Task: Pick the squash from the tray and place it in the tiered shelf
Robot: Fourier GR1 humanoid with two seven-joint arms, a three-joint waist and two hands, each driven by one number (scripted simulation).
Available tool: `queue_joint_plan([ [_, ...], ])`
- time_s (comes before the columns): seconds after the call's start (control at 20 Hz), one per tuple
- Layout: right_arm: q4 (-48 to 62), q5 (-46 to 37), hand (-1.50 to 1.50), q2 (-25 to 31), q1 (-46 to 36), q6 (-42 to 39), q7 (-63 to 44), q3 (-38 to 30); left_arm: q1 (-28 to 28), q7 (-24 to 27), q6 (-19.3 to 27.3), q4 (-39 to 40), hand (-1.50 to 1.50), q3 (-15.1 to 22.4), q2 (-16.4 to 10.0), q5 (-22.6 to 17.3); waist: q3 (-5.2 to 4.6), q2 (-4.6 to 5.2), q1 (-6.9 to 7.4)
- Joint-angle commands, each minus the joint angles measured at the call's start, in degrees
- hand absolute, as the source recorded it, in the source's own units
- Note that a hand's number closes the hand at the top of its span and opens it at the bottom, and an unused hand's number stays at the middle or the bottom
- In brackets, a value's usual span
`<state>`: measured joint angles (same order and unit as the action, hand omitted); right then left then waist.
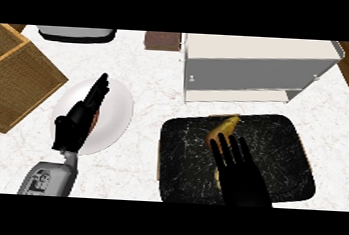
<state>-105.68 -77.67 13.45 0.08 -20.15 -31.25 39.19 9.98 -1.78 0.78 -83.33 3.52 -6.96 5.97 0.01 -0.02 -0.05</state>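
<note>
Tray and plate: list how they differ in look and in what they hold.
The tray is black and squarish; the plate is white and round. The tray holds the yellow squash; the plate holds a reddish-brown thing, partly hidden by the left hand. The open right hand is over the tray, the open left hand over the plate. Both lie flat on the counter.

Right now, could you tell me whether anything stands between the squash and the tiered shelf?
Nothing visible does. The squash lies on the tray, partly under the right hand, and the far part of the tray and the counter separate it from the tiered shelf.
</note>
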Motion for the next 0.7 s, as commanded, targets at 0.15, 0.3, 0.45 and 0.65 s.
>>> queue_joint_plan([
  [0.15,4.29,-2.49,1.5,-1.54,0.26,1.4,3.04,-1.29,-0.68,1.76,-1.56,0.91,0.0,-0.98,0.91,0.22,-0.01,0.0,0.01],
  [0.3,3.14,-2.75,1.5,0.81,-0.71,-2.03,4.7,-1.86,-0.13,1.31,0.55,1.32,0.0,-0.8,1.46,2.0,-0.01,0.01,0.01],
  [0.45,4.39,-7.14,1.5,2.05,0.48,1.24,4.98,1.98,1.64,-2.27,-0.17,-0.44,0.0,-1.43,0.99,1.18,0.0,-0.01,0.01],
  [0.65,5.42,-6.58,1.5,2.46,1.07,5.13,8.84,-1.39,-1.16,1.14,-0.8,0.36,0.0,-1.11,1.49,1.91,0.0,0.0,0.03],
])
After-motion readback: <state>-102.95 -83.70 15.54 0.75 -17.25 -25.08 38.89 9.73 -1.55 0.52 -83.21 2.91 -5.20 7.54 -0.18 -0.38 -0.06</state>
